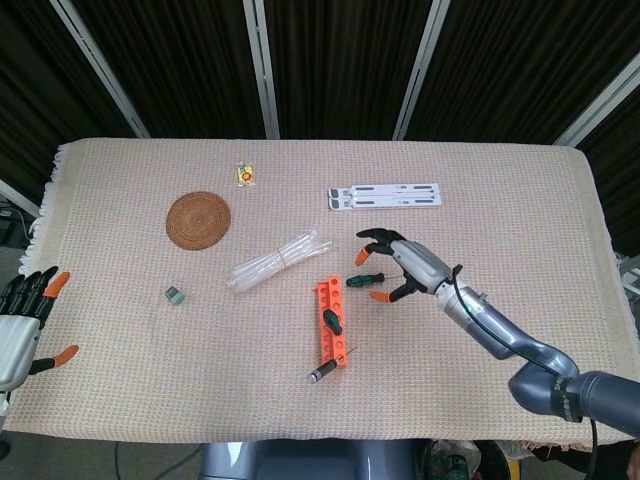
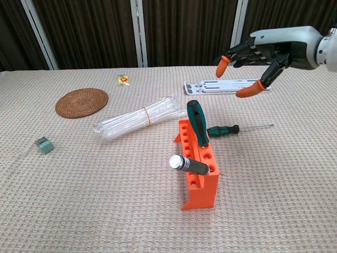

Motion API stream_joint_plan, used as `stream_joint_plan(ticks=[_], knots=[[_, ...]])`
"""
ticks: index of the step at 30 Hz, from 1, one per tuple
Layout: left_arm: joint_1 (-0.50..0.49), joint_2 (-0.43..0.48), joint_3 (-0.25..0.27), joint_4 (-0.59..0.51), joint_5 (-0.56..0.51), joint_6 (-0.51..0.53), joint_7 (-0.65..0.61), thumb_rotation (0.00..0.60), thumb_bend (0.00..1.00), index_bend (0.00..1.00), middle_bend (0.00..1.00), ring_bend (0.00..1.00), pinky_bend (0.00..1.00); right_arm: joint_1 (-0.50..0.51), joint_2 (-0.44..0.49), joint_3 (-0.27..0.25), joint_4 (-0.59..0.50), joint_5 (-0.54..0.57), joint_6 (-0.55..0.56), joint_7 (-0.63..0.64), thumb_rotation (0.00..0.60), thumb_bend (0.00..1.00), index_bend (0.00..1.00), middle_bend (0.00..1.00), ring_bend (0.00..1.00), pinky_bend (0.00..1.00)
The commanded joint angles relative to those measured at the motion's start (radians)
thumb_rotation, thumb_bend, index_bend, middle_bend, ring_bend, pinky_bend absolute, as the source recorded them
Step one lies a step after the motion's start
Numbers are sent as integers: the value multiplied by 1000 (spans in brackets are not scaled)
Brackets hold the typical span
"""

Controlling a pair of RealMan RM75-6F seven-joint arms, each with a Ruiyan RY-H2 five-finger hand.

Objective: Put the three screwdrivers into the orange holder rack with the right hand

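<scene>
Left robot hand point(image 1: 22, 320) partly off-frame.
</scene>
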Motion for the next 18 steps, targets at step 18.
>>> stream_joint_plan(ticks=[18], knots=[[4,-5,4,17,-24,-16,-4,600,60,0,0,0,0,129,-290,-1,297,186,-36,-887,600,206,315,38,0,0]])
